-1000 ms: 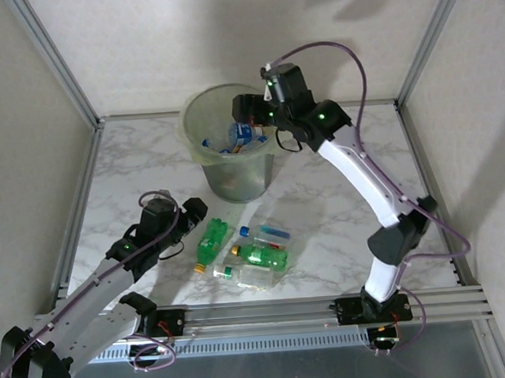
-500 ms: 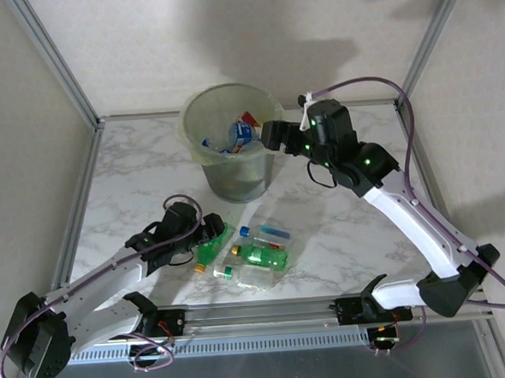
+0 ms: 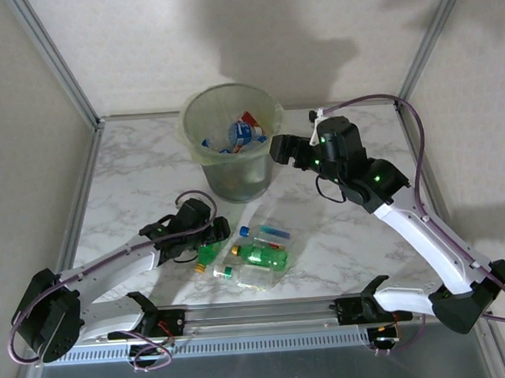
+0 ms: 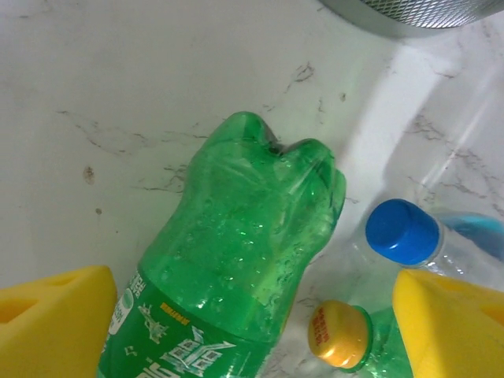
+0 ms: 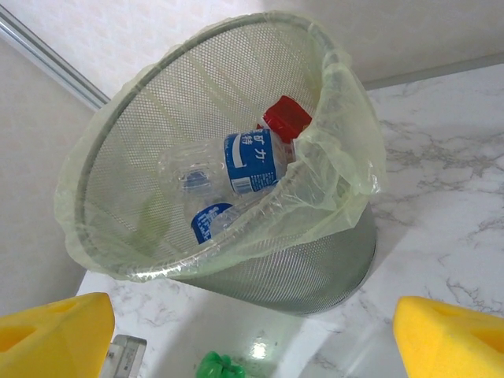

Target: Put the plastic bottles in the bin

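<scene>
1. The left arm lies low and stretched out over the marble table. It reaches from its base at the near-left corner toward the middle, with its wrist tipped down.
2. The left gripper stands spread wide over a green bottle that lies on its side. Its yellow pads sit one on each flank. The left pad is right against the label, though I cannot tell if it touches. The right pad is clear of the bottle.
3. Just beside that green bottle are a blue cap and an orange cap. They belong to the loose bottles clustered on the table between the two arm bases.
4. The right arm rises from the near-right corner, bends at the elbow and slants back toward the far middle.
5. The right gripper hangs in the air just beside the right rim of the bin. Its jaws are spread wide with nothing between them.
6. The bin stands at the far middle of the table. A clear bottle with a blue label lies inside it.
</scene>
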Robot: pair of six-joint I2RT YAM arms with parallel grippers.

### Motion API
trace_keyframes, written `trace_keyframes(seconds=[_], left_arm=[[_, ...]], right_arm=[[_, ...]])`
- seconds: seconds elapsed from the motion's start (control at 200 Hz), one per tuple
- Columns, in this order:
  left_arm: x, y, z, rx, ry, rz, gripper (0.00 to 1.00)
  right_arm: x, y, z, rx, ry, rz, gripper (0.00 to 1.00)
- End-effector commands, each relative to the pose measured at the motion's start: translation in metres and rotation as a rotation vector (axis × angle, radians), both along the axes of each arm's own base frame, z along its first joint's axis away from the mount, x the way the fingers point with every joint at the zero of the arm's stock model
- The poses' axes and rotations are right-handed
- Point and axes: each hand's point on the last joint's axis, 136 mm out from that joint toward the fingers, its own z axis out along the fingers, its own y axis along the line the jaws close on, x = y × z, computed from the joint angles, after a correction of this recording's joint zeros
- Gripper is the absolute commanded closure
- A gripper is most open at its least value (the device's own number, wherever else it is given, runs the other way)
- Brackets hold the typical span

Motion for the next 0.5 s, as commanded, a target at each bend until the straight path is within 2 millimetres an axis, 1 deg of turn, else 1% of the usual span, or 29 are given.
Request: trace_keyframes(seconds=[0.0, 0.245, 0.496], left_arm=[[-0.005, 0.007, -0.011, 0.065, 0.02, -0.016, 0.1], [-0.012, 0.008, -0.027, 0.084, 0.053, -0.035, 0.11], [-0.015, 0.006, -0.036, 0.078, 0.07, -0.041, 0.16]], right_arm=[[-0.003, 0.001, 0.007, 0.039, -0.015, 0.001, 0.08], [-0.004, 0.002, 0.006, 0.058, -0.008, 0.008, 0.07], [-0.005, 0.001, 0.004, 0.068, 0.001, 0.007, 0.07]])
